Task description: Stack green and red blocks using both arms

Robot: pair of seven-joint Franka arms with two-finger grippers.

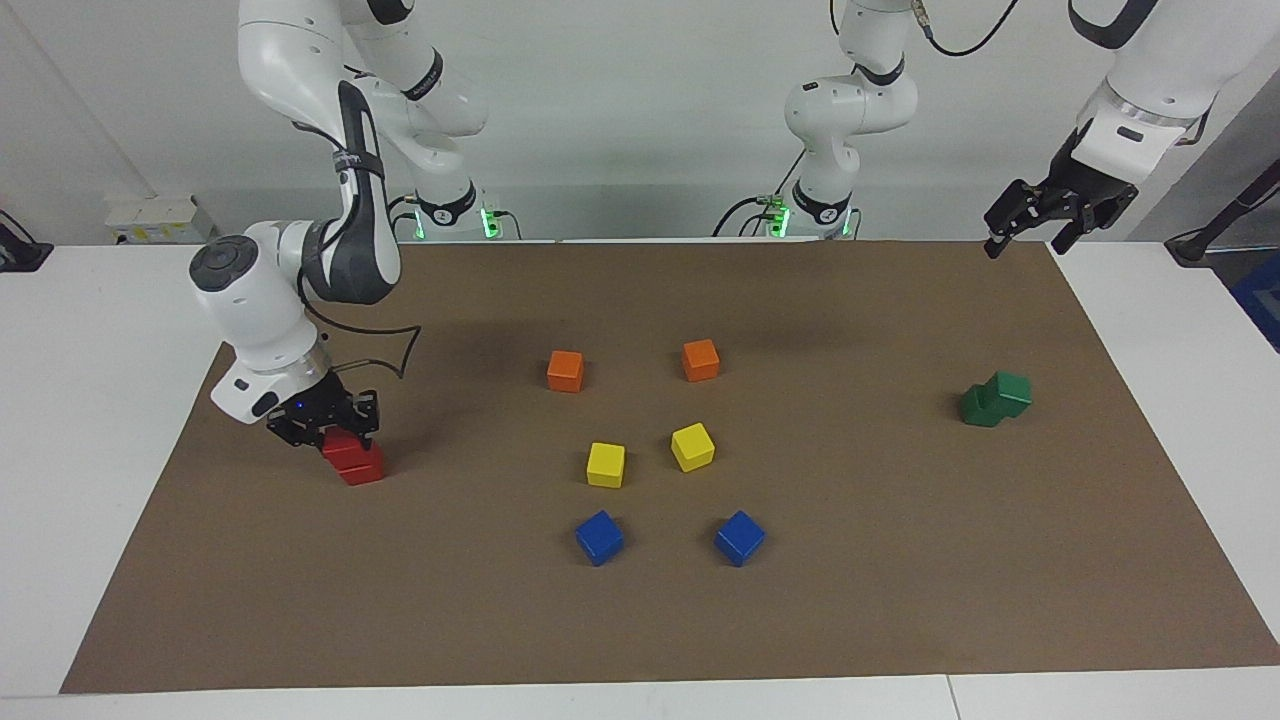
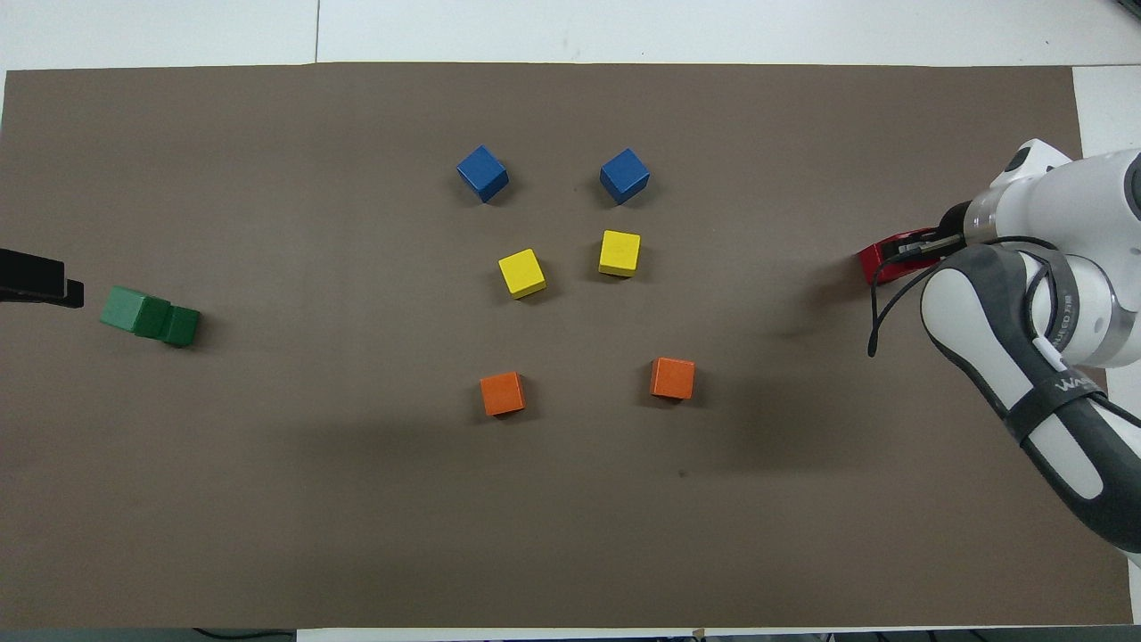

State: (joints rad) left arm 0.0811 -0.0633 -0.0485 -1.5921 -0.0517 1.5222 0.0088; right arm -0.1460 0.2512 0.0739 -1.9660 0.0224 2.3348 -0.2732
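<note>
Two red blocks (image 1: 355, 462) stand stacked at the right arm's end of the mat, and show as a red corner in the overhead view (image 2: 874, 264). My right gripper (image 1: 328, 432) is low over the stack, with its fingers closed on the upper red block (image 1: 340, 446). In the overhead view my right gripper (image 2: 914, 248) covers most of the stack. Two green blocks (image 1: 995, 398) are stacked at the left arm's end, the upper one (image 1: 1012, 389) set off to one side, as the overhead view (image 2: 147, 314) also shows. My left gripper (image 1: 1030, 240) hangs open and empty, high over the mat's edge.
Two orange cubes (image 1: 565, 370) (image 1: 700, 360), two yellow cubes (image 1: 605, 464) (image 1: 692, 446) and two blue cubes (image 1: 599, 537) (image 1: 740, 537) lie in pairs in the middle of the brown mat (image 1: 640, 620). White table surrounds the mat.
</note>
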